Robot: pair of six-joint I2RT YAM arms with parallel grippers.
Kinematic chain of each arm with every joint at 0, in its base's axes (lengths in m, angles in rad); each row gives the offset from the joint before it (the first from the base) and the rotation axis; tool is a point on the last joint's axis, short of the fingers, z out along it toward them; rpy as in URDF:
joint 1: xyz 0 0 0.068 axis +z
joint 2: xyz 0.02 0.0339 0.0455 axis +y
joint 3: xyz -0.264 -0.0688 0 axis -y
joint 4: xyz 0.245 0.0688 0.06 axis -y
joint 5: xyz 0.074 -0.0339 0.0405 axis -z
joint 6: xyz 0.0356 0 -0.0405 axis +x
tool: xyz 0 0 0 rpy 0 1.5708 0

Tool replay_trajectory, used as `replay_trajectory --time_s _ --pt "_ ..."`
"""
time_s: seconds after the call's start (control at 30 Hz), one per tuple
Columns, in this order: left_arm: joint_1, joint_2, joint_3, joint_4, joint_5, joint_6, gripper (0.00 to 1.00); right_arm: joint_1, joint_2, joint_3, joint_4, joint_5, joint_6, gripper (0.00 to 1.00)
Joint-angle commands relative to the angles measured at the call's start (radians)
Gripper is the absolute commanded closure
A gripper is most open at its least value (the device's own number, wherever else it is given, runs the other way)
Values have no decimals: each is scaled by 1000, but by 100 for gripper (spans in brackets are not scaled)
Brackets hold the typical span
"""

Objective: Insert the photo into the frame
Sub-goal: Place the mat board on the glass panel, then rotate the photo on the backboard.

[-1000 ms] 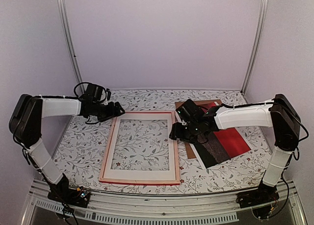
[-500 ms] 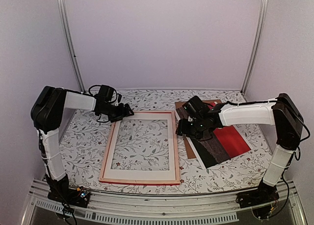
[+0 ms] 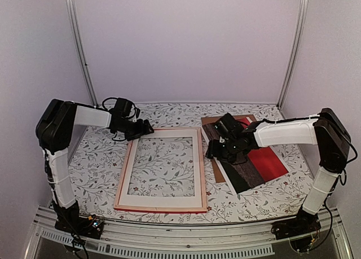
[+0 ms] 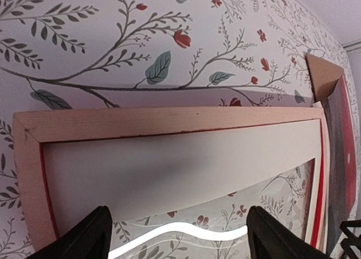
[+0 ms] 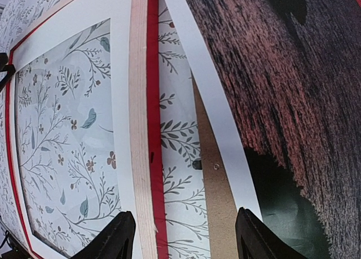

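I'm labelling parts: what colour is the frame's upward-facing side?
The frame shows pale wood with red inner edges, clearest in the left wrist view.

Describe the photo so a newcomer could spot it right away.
On the floral-covered table, look right of the big frame that lies pale back side up. The photo lies there on a brown backing board, skewed to the frame. It is the only printed sheet: bright red on one side, dark brown on the other, with a white edge.

The photo [image 3: 266, 163] is red and dark brown, the frame [image 4: 169, 122] pale wood, red-edged.
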Motion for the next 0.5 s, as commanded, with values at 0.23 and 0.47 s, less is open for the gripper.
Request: replay_trajectory --time_s 0.23,0.47 --pt "-23 -102 11 47 49 -1 15 -60 -93 -46 -7 37 -25 35" --pt "-58 -82 31 57 64 -2 15 -60 -37 36 51 13 -105 35"
